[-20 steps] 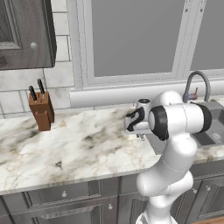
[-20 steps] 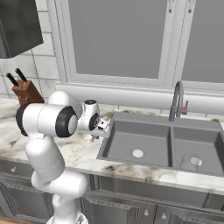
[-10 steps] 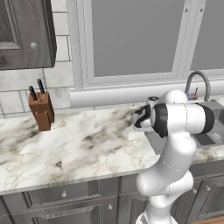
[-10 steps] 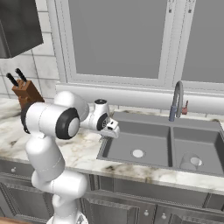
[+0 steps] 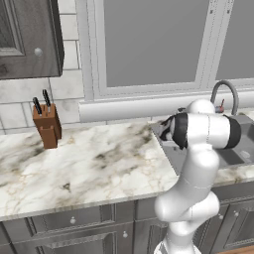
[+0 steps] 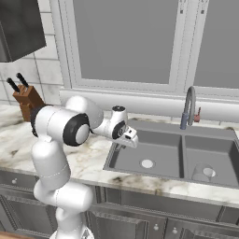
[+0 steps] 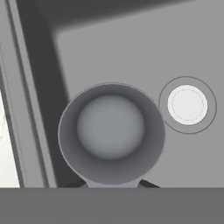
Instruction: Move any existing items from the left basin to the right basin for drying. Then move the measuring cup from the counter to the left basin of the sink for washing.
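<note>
The gripper (image 6: 130, 139) is positioned above the left rim of the sink (image 6: 140, 125), at the near-left part of the left basin (image 6: 158, 151). In the hand view, the measuring cup (image 7: 111, 133) sits directly between the fingers, its round bowl open toward the camera. Dark finger tips show at either side of the cup's lower edge, so the claw is closed on the measuring cup. The cup is held in the air over the floor of the left basin (image 7: 131, 61), apart from it. The pale round drain (image 7: 187, 104) of this basin lies beside the cup in the hand view, toward the basin's middle.

In the right base view, the left basin has a drain (image 6: 147, 164) at its centre. The right basin (image 6: 210, 154) holds the see-through round item (image 6: 203, 172), standing on the basin floor at its near side, over the drain area. The arched faucet (image 6: 188, 106) rises at the far edge of the sink, between the two basins.

The counter (image 5: 89, 163) extends left of the sink. A wooden knife block (image 5: 46, 126) stands at the counter's far-left edge, against the tiled wall, well apart from the sink.
</note>
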Robot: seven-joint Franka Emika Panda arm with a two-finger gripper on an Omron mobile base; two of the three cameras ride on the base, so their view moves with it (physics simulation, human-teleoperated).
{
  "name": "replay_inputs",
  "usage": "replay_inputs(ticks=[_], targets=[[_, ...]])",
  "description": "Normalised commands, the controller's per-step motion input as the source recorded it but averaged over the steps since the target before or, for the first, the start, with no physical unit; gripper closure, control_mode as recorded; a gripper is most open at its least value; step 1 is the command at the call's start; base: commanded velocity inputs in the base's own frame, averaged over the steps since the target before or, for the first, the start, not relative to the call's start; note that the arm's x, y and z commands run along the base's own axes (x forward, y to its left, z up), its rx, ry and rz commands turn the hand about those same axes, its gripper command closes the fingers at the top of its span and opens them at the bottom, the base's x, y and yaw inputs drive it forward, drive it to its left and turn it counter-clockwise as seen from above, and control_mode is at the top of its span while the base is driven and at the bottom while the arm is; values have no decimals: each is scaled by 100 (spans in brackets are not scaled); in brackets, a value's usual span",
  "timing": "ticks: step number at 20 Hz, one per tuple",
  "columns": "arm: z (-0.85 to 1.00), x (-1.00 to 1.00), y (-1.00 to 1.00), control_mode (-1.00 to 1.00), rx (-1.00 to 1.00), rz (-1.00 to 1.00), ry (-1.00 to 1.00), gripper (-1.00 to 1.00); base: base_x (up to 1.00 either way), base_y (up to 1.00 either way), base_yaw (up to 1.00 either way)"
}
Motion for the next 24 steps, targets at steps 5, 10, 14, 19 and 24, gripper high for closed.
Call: replay_inputs(ticks=[5, 10, 14, 19, 24], targets=[[-13, 16, -41, -100, 0, -2, 2, 100, 0, 0, 0], [-36, 18, -20, -100, 0, 0, 8, 100, 0, 0, 0], [-35, 15, -20, -100, 0, 0, 6, 100, 0, 0, 0], [-40, 10, -22, -100, 0, 0, 4, 100, 0, 0, 0], [-40, 4, -22, -100, 0, 0, 1, 100, 0, 0, 0]])
